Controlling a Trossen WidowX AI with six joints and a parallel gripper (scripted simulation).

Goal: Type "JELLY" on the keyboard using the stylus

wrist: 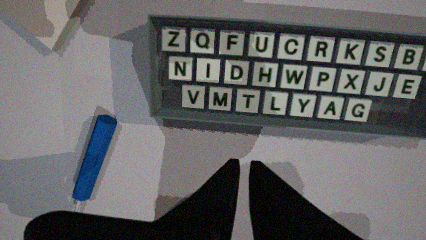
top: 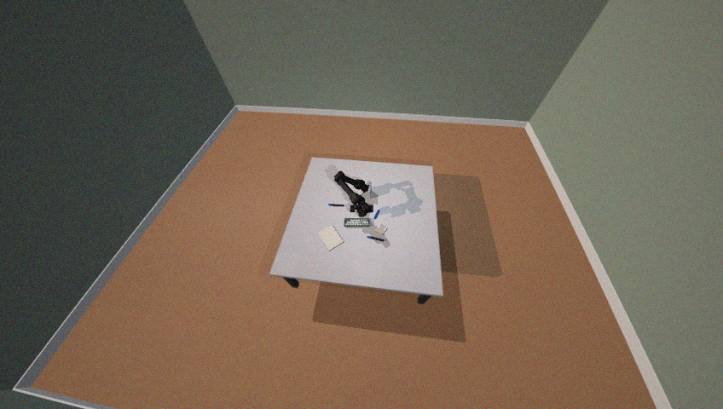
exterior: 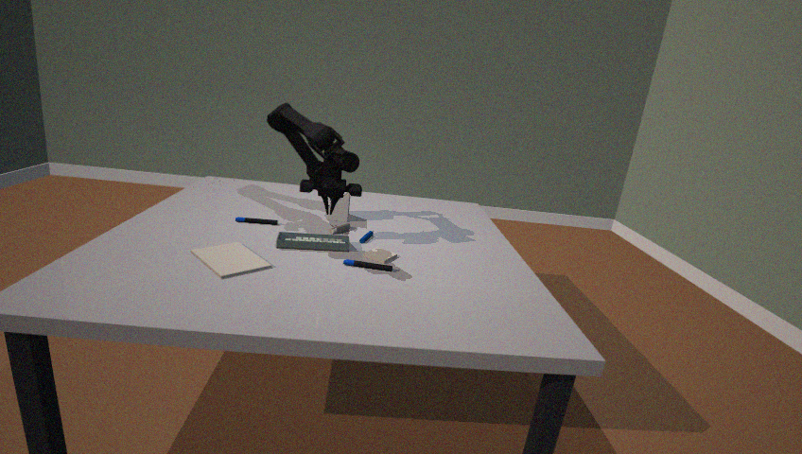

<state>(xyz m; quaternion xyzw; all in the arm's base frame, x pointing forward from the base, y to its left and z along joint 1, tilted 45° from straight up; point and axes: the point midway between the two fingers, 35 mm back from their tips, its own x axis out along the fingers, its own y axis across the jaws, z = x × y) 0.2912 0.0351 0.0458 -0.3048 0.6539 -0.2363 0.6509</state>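
The keyboard (top: pixel 358 222) (exterior: pixel 312 241) (wrist: pixel 285 75) lies flat near the middle of the table, with scrambled letter keys. A short blue stylus (wrist: pixel 94 157) (exterior: pixel 366 236) (top: pixel 376 214) lies on the table beside the keyboard's end, untouched. My gripper (wrist: pixel 243 168) (exterior: pixel 330 211) (top: pixel 361 210) points down over bare table just behind the keyboard, on the side of its bottom row, near the L and Y keys. Its fingers are almost together, with only a narrow slit between them. Nothing is held. The stylus lies well to the side of the fingers.
Two black pens with blue caps lie on the table, one (exterior: pixel 255 220) behind the keyboard and one (exterior: pixel 367 265) in front of it. A cream notepad (exterior: pixel 230 258) (top: pixel 330 237) lies to one side. A small white box (exterior: pixel 340 209) stands just behind the gripper.
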